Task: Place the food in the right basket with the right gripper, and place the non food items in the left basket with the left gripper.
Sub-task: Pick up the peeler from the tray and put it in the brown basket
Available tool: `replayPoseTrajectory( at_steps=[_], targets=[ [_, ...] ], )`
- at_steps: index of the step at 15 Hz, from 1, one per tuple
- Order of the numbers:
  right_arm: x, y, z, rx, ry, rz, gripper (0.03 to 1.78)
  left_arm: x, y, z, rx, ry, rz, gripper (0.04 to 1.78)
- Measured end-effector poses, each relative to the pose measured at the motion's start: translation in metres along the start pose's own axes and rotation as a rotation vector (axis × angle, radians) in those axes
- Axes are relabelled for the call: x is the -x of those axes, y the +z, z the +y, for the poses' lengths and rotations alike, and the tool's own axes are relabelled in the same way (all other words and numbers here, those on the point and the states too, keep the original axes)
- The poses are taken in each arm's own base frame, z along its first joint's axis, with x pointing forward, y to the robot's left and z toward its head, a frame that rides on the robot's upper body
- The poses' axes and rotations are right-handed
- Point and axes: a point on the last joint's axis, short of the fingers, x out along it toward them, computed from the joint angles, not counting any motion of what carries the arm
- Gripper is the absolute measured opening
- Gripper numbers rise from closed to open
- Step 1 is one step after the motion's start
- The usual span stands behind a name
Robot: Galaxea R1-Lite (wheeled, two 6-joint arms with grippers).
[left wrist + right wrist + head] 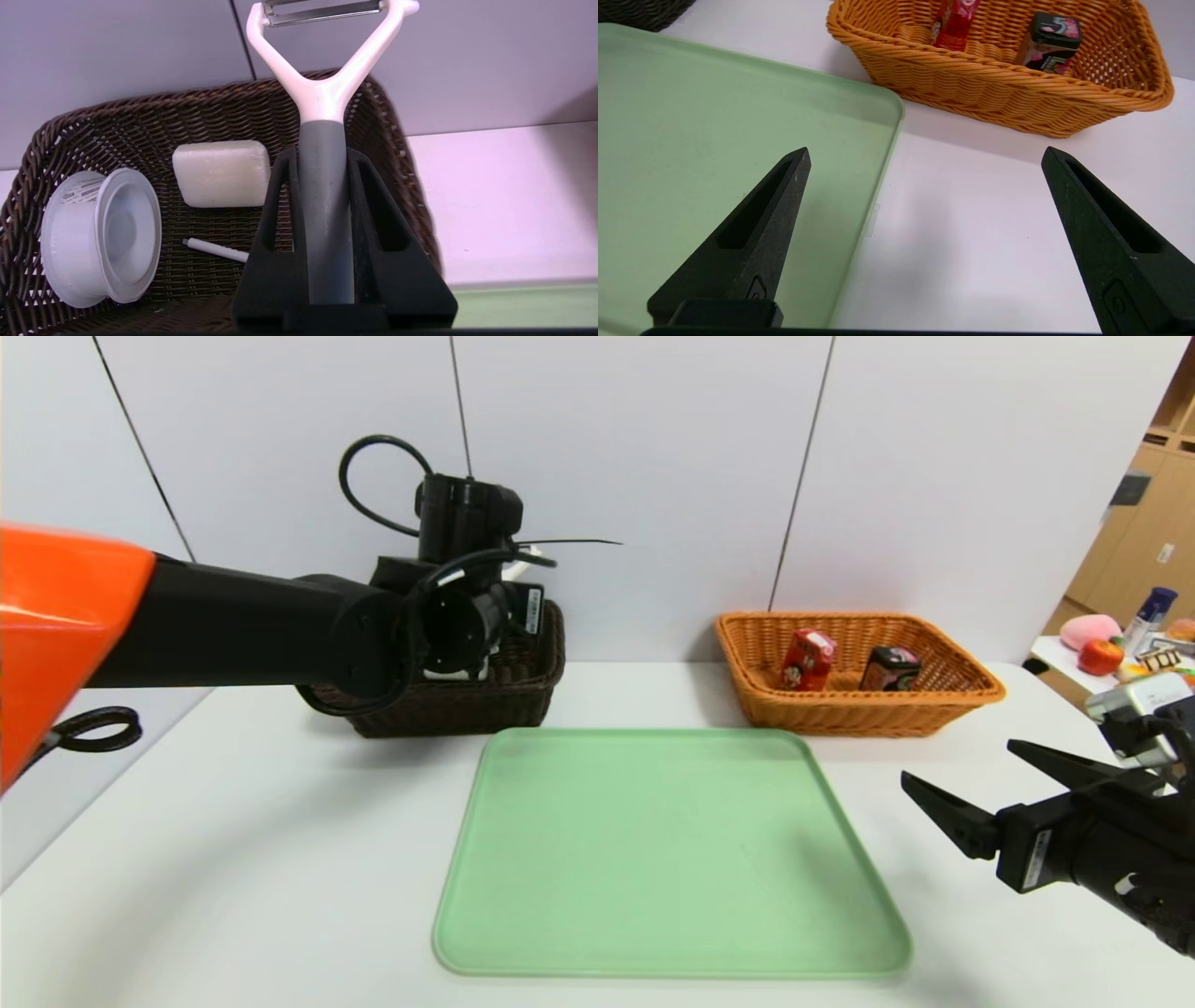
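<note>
My left gripper [322, 154] is shut on the grey handle of the white peeler [322, 93] and holds it above the dark brown left basket [140, 112], near one end wall. In that basket lie the white disc case [100, 238], the white block [222, 173] and the thin white pen [215, 249]. In the head view my left wrist [457, 616] covers that basket [523, 695]. The orange-tan right basket [859, 709] holds the red carton [808, 660] and the black carton [889, 669]. My right gripper [960, 763] is open and empty above the table at the front right.
An empty green tray [672, 859] lies in the middle of the white table, in front of both baskets. My right gripper [925, 151] hangs beside its right edge [882, 154]. A side table with toys and a bottle [1120, 649] stands at the far right.
</note>
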Motion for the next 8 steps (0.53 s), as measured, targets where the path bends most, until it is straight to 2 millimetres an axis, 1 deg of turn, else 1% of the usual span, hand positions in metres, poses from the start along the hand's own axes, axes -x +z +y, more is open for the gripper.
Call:
replayPoseTrajectory(
  at_steps=[3, 6, 8],
  targets=[
    [0.001, -0.001, -0.004, -0.005, -0.021, 0.003, 1.71, -0.026, -0.022, 0.006, -0.021, 0.041, 0.058, 0.30],
    [0.001, -0.001, -0.005, -0.023, -0.023, 0.002, 1.71, -0.043, -0.037, 0.013, -0.039, 0.071, 0.097, 0.30],
    [0.001, -0.002, -0.005, -0.023, -0.023, 0.003, 1.71, -0.050, -0.042, 0.014, -0.044, 0.081, 0.109, 0.30]
  ],
)
